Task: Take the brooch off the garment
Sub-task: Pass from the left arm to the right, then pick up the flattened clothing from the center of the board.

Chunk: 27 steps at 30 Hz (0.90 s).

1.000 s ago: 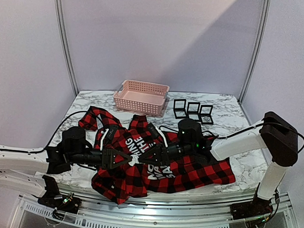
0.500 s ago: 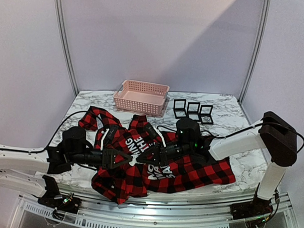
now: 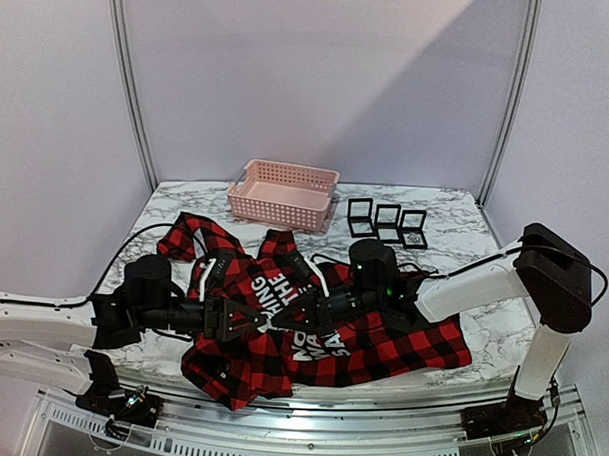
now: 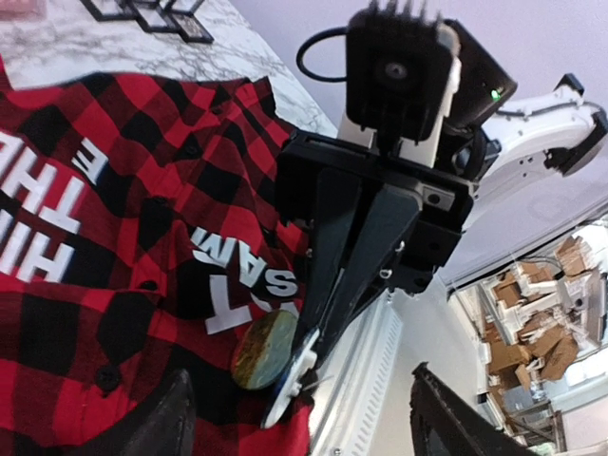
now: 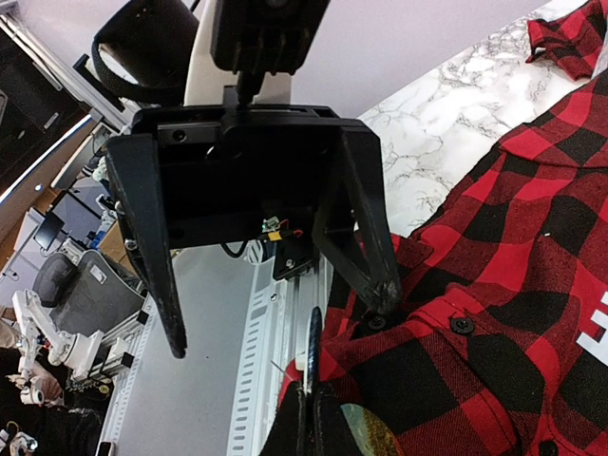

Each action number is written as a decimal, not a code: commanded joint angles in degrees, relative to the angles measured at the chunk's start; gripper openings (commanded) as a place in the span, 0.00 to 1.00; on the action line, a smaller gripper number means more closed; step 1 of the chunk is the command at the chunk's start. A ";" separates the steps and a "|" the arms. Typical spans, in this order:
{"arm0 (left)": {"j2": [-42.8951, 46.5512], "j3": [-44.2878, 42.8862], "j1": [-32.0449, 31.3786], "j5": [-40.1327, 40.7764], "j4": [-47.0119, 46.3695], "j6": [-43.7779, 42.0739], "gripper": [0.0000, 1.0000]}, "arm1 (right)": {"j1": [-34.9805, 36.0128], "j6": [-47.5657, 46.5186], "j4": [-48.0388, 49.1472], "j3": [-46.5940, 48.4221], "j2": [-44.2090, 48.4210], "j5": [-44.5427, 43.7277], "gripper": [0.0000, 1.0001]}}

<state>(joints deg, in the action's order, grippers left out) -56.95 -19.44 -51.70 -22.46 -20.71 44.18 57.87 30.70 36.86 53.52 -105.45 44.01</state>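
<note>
**Step in hand:** you are freeing the brooch (image 4: 264,349) from the garment (image 3: 380,346). The garment is lying crumpled across the near half of the bench (image 3: 455,208). The brooch, an oval greenish-gold disc, is up at the right gripper's fingertips, above the plaid, toward the bench's near edge, between the two arms.

**Right gripper (image 4: 306,356):** its fingers are pressing fully together, with the tips touching the brooch's rim. Neither wrist view is showing whether they are pinching the rim, the pin behind it, or only cloth. A pale sliver is showing at the tips, and you cannot tell what it is.

**Left gripper (image 5: 280,323):** its fingers (image 5: 152,256) are standing wide apart and holding nothing. They are hovering close over the plaid, facing the right gripper nose to nose.

**Judgement:**
- Nothing is anchoring the cloth, so a pull from the right is likely lifting shirt and brooch together.
- You are wanting the left fingers closing on a fold of plaid just beside the brooch, not on the disc itself, and pressing it toward the bench.
- After that, you are drawing the right wrist away slowly, along the pin's line rather than straight up.
- You are watching the left wrist view for the disc parting from the fabric.
- If the cloth is tenting up with the disc, you are pausing and re-gripping nearer the pin side.

**Risks:** the flannel may be snagging on the pin, and the disc may be slipping out of a shallow rim pinch.
</note>
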 commanded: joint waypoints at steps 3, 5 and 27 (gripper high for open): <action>7.99 3.30 -3.84 11.44 8.58 -1.77 0.85 | 0.39 -1.85 -1.28 0.54 0.91 -2.93 0.00; 10.27 3.56 -5.52 14.90 11.96 -1.86 0.87 | 0.33 -1.54 -1.40 0.62 0.94 -3.93 0.00; -1.41 -5.19 -17.59 30.14 20.51 -3.89 0.77 | 0.34 -1.64 -2.31 0.63 1.47 -6.63 0.00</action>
<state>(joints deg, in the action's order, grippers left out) -57.30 -22.48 -68.01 5.63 -1.69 42.02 57.87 29.67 35.09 53.52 -105.38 38.50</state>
